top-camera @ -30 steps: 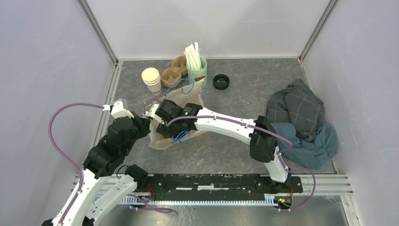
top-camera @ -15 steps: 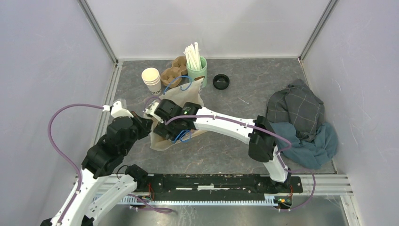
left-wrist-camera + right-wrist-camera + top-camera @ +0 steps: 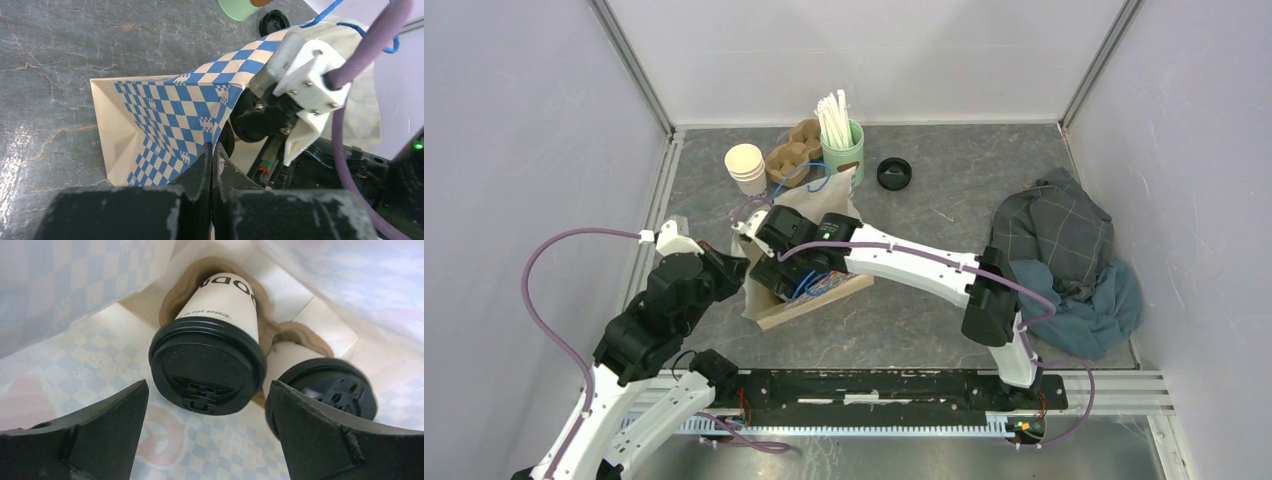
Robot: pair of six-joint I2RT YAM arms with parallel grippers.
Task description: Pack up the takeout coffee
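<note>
Two takeout coffees stand in a brown cardboard carrier [image 3: 172, 300] inside the checkered paper bag [image 3: 819, 292]. The nearer coffee [image 3: 207, 367] is a white printed cup with a black lid, and the second coffee [image 3: 325, 387] sits to its right. My right gripper [image 3: 207, 383] is inside the bag, open, with its fingers standing apart on either side of the nearer lid and not touching it. My left gripper [image 3: 212, 147] is shut on the rim of the bag [image 3: 165, 115], at the bag's left side [image 3: 742, 272] in the top view.
At the back stand a stack of lidless white cups [image 3: 746, 167], a spare brown carrier [image 3: 792, 152], a green cup of white sticks [image 3: 841, 140] and a loose black lid [image 3: 894, 173]. Crumpled grey and teal cloths [image 3: 1064, 260] lie at the right.
My right gripper has opened wider around the nearer coffee's lid. The bag has shifted and spread a little to the right. My left gripper keeps its hold on the rim.
</note>
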